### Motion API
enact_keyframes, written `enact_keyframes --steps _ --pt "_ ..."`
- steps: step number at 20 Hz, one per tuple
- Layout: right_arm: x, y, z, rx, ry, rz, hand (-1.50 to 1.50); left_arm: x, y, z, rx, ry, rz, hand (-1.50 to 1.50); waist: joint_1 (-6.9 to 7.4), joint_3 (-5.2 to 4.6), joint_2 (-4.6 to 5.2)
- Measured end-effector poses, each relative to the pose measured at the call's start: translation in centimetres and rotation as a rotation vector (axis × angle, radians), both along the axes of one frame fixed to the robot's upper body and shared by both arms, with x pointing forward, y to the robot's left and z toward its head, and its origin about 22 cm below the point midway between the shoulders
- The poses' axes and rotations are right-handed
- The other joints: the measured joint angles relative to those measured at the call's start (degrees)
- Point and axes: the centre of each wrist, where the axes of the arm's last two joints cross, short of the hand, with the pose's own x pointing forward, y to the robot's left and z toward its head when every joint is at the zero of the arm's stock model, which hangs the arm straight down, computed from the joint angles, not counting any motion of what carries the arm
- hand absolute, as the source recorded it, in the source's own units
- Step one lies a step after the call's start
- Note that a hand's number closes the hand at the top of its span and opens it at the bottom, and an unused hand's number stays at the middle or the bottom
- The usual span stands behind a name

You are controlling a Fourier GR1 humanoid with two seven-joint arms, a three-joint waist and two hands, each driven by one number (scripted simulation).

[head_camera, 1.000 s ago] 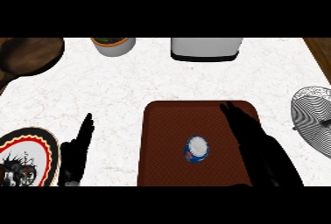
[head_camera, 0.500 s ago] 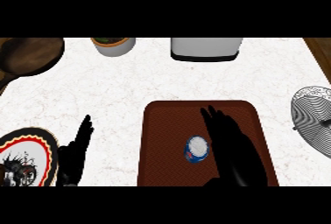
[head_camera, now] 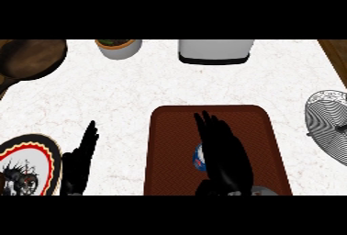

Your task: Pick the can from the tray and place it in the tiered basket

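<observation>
A dark red tray [head_camera: 176,137] lies on the white counter at the lower middle. On it stands the can [head_camera: 198,157], seen from above; only a blue, white and red sliver of it shows. My right hand [head_camera: 224,153] hangs over the tray with straight fingers pointing away from me and covers most of the can. My left hand [head_camera: 80,160] rests open at the lower left, fingers up, between the tray and a patterned plate. The wire tiered basket [head_camera: 328,126] sits at the right edge, partly cut off.
A patterned plate [head_camera: 27,167] lies at the lower left corner. A dark wooden bowl [head_camera: 30,57] sits at the far left. A potted plant [head_camera: 119,47] and a grey appliance [head_camera: 215,50] stand along the back edge.
My right hand has moved left across the tray, from its right side to over the can, now hiding most of it. The left hand has not moved.
</observation>
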Motion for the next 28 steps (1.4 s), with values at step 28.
enact_keyframes --steps 28 --pt "3.4 0.3 -4.2 -0.115 0.257 -0.043 -1.5 0.9 -0.3 0.0 0.005 0.002 -0.002 0.0 -0.23 0.02 0.0"
